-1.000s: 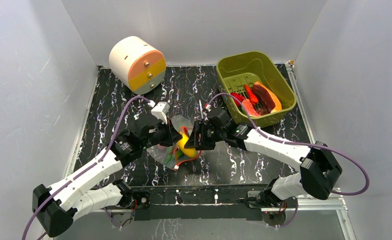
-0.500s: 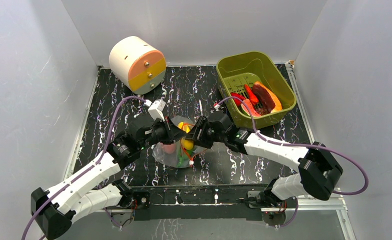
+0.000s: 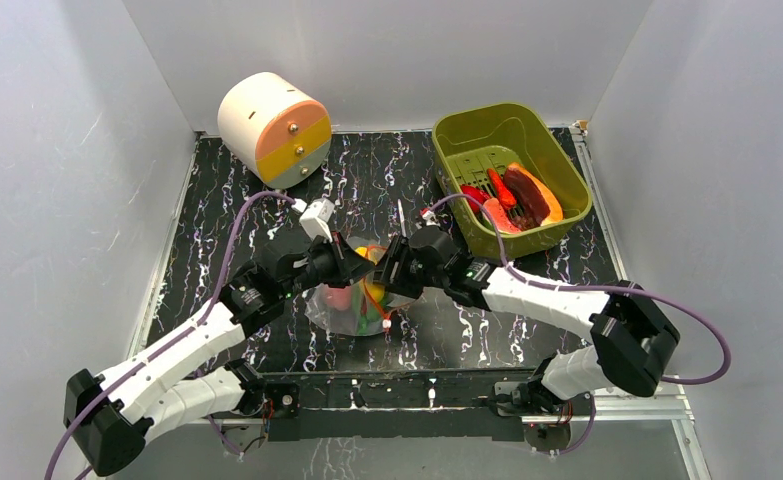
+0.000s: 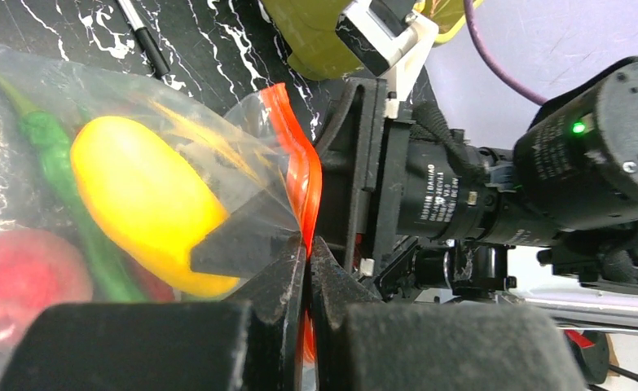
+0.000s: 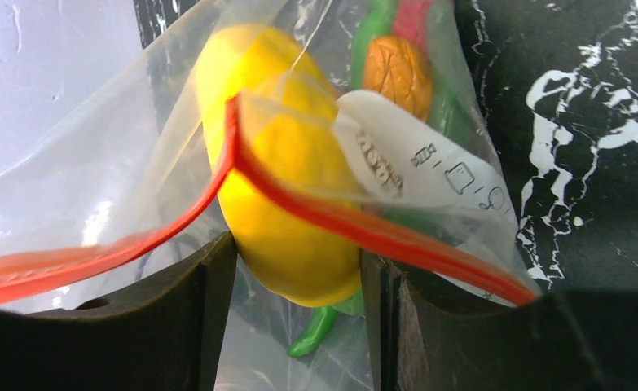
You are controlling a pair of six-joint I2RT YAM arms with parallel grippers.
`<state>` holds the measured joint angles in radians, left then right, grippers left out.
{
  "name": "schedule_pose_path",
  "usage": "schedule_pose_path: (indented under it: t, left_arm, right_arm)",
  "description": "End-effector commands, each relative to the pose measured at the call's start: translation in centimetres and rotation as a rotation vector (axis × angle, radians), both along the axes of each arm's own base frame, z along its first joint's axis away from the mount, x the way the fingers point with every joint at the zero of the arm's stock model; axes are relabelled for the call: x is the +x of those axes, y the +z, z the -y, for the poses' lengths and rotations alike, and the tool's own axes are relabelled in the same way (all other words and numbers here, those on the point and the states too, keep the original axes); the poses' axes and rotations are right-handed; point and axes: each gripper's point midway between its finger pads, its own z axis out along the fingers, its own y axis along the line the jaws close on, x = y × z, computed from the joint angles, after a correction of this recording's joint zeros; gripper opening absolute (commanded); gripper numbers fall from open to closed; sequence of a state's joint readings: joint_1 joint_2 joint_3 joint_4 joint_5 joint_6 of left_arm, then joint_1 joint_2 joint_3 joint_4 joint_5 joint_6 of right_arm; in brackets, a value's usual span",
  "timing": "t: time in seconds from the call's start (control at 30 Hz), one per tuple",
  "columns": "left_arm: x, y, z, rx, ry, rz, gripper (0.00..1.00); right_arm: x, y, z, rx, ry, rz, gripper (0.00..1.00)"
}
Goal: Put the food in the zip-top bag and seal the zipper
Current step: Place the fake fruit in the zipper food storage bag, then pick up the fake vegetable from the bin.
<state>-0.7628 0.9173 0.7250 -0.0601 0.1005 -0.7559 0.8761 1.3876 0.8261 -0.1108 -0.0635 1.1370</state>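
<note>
At table [image 3: 217, 200] centre, the bag [image 3: 339, 316] is held by 2 grippers: its zipper [image 4: 299, 175] is pinched in the fully closed left gripper [image 4: 307, 244], and the yellow piece [image 5: 287, 187] inside is clasped directly by the half-spread right gripper [image 5: 297, 252].

Food [image 5: 287, 204] in bag [image 3: 335, 314]; tub [image 3: 507, 125] behind.

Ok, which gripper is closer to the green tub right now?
Right. The right gripper, half open around the yellow fruit at the bag, is on the side facing the tub. The left gripper pinches the bag's red strip just beyond it, slightly farther from the tub.
</note>
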Motion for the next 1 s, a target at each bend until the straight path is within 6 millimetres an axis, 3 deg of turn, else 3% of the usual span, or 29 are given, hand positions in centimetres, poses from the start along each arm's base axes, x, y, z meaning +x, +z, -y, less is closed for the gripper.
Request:
schedule_pose_path:
  t: [0.0, 0.13, 0.3, 0.47, 0.8, 0.97]
  left_arm:
    - [0.3, 0.7, 0.1, 0.009, -0.009, 0.049, 0.00]
    - [0.4, 0.1, -0.4, 0.032, 0.008, 0.043, 0.00]
    - [0.5, -0.6, -1.1, 0.073, 0.025, 0.046, 0.00]
    - [0.6, -0.8, -2.3, 0.137, 0.042, 0.078, 0.00]
    - [0.6, -1.0, -4.5, 0.311, 0.009, 0.164, 0.00]
    - [0.0, -1.5, -5.1, 0.349, -0.039, 0.214, 0.00]
  right_arm:
    - [-0.1, 4.9, -1.5, 0.096, 0.088, 0.114, 0.56]
    - [-1.2, 6.0, -1.6, 0.140, 0.151, 0.146, 0.64]
    - [-1.8, 5.7, -0.8, 0.107, 0.170, 0.151, 0.63]
    - [-1.3, 6.6, 0.8, -0.019, 0.197, 0.238, 0.60]
    - [3.8, 12.1, 5.1, -0.331, 0.157, 0.531, 0.59]
    - [7.8, 15.2, 8.2, -0.472, 0.077, 0.634, 0.61]
